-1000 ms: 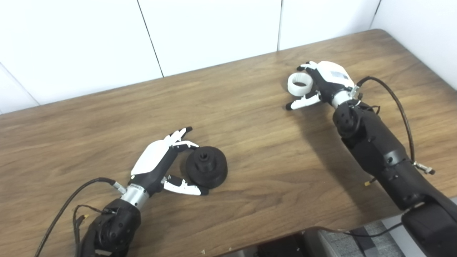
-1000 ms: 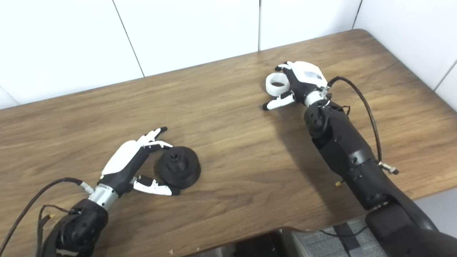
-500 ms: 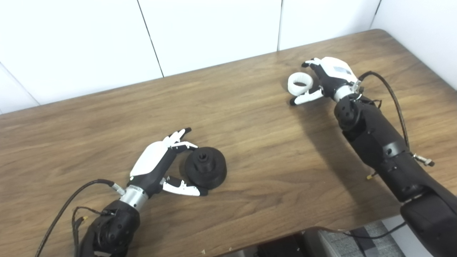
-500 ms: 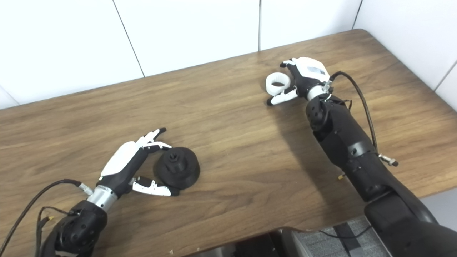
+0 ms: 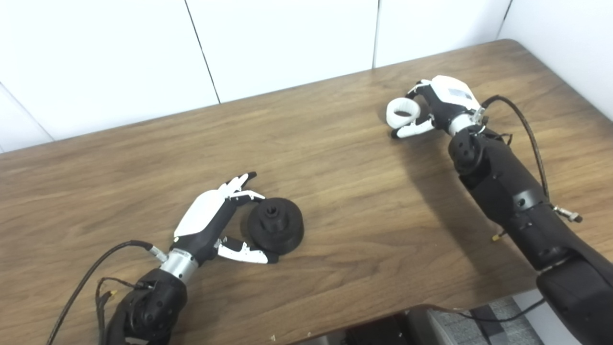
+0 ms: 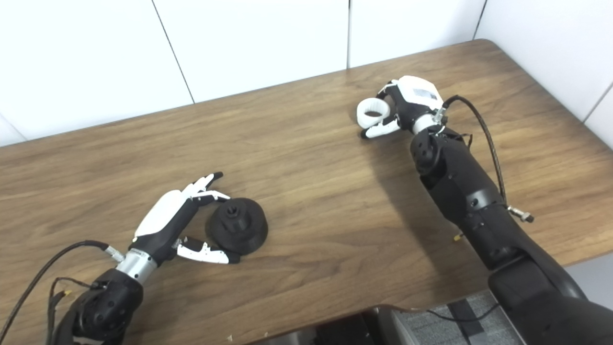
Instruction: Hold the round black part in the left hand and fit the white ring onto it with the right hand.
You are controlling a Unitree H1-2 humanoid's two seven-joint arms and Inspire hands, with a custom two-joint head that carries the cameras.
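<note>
Near edge first: left robot hand [image 5: 210, 225] lies low on the bench [image 5: 335, 201], fingers spread wide around the round black part [image 5: 276, 231], thumb under its near side, fingertips by its far side. Already gripped, part sits flat on the wood. Risk here: if it's held off-centre, the part prob skids away.

Far side: right robot hand [image 5: 438, 108] is closing around the white ring [image 5: 401, 111], thumb below, fingers curling over the rim. The ring is still on the bench. If the grip is thin, ring could pop out or tilt en route.
</note>
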